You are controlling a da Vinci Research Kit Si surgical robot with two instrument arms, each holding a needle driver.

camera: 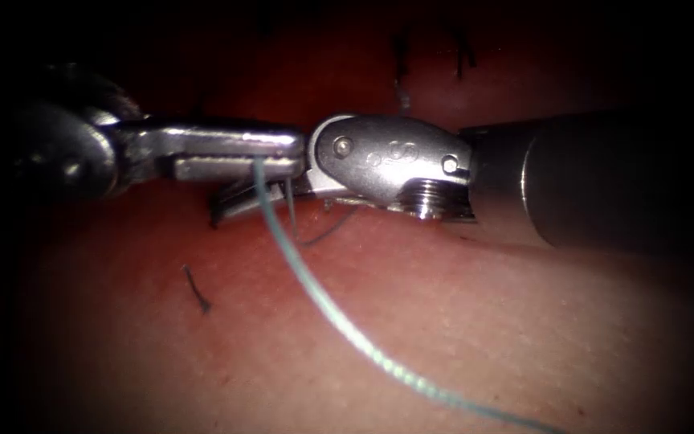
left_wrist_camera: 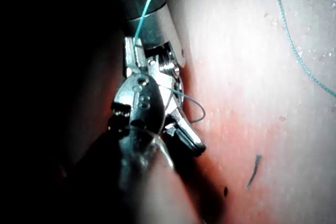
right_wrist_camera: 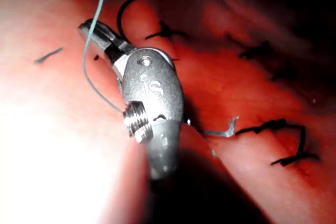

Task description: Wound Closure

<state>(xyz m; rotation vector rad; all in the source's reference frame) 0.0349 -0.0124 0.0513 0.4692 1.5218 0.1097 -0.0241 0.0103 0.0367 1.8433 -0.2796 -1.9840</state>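
Evidently pinches the teal thread with the left end effector, pressed together and lying level just above the tissue. Comes in from the endoscope view's left and ends tip to joint against the right tool's wrist. Reaches beneath those pressed tips with the right end effector, slightly spread and gripping nothing. Appears the same way, a little parted, as the right end effector in the right wrist view and as the right end effector in the left wrist view.

Drops as one strand from the left pinch, then sweeps down and rightward over the tissue to the endoscope view's lower edge. Crosses close by the right tips as thread in the right wrist view. Trails a thinner loop of the same thread near the right tool's wrist.

Lies apart on the tissue as a short dark cut end of thread, left of and below both tools. Runs beyond the right tool as a row of dark knotted stitches across the tissue.

Cannot tell where the needle is, nor where the cut's edges run.
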